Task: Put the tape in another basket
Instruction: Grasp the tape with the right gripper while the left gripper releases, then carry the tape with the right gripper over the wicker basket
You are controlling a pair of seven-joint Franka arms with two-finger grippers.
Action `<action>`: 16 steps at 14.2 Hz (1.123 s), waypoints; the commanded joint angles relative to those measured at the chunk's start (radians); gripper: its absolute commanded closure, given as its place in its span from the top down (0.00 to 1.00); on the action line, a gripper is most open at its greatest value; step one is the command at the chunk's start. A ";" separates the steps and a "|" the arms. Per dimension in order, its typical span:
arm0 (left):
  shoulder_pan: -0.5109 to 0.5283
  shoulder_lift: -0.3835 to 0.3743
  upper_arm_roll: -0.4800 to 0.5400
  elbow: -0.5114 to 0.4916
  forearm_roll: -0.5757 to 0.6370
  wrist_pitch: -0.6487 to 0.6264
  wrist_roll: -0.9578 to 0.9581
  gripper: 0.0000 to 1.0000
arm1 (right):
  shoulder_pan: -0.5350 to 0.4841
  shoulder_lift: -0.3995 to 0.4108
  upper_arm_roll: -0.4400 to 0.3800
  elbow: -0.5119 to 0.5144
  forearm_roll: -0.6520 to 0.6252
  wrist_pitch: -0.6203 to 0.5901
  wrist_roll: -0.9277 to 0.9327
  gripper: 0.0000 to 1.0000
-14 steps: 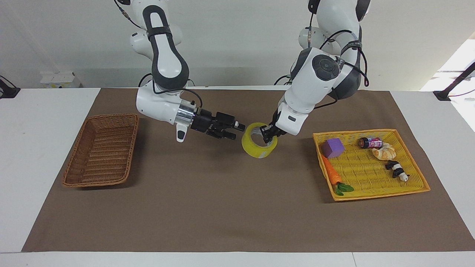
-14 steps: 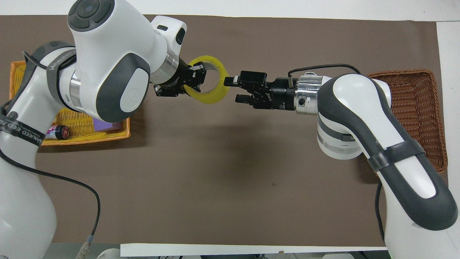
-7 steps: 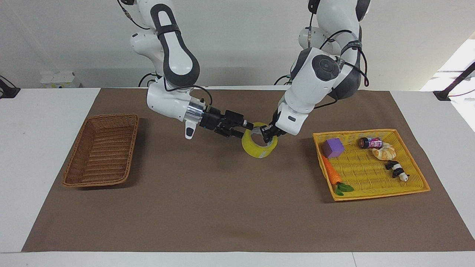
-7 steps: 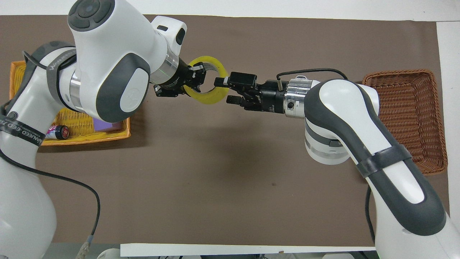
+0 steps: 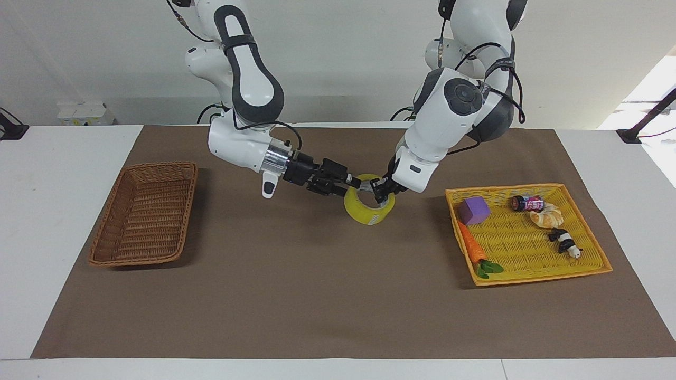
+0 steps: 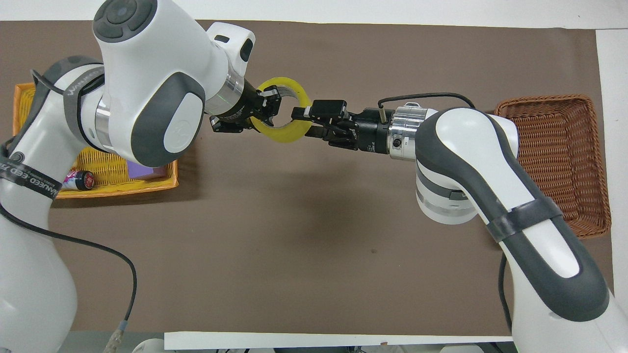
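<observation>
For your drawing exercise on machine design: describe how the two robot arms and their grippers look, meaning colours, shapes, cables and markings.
Both arms are glossy white, rounded shells with dark grey panels and bands. Each wrist ends in a silver metal ring, then a black, blocky gripper: left gripper, right gripper. Thin black cables loop along both arms. A dark band on the left arm carries white lettering.

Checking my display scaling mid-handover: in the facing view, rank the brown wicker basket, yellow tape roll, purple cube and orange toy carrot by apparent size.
1. Brown woven wicker basket
2. Yellow translucent tape roll
3. Purple cube and orange toy carrot: the carrot is longer, the cube bulkier, too alike to rank.
</observation>
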 commanded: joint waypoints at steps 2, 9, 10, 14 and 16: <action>-0.011 -0.010 0.013 0.008 0.004 -0.015 -0.016 0.01 | 0.008 0.012 0.009 0.018 0.022 0.016 0.014 0.21; -0.010 -0.014 0.017 0.018 0.001 -0.041 -0.018 0.76 | 0.002 0.009 0.008 0.023 0.012 0.016 0.023 0.08; -0.008 -0.032 0.022 0.020 0.003 -0.068 -0.018 0.97 | 0.001 0.009 0.008 0.023 0.012 0.014 0.022 0.07; 0.051 -0.165 0.115 0.020 0.006 -0.153 0.002 0.99 | -0.018 0.010 -0.001 0.024 -0.037 -0.001 0.018 0.06; 0.099 -0.219 0.183 0.018 0.004 -0.184 0.062 0.99 | -0.087 0.010 -0.001 0.029 -0.124 -0.053 0.015 0.06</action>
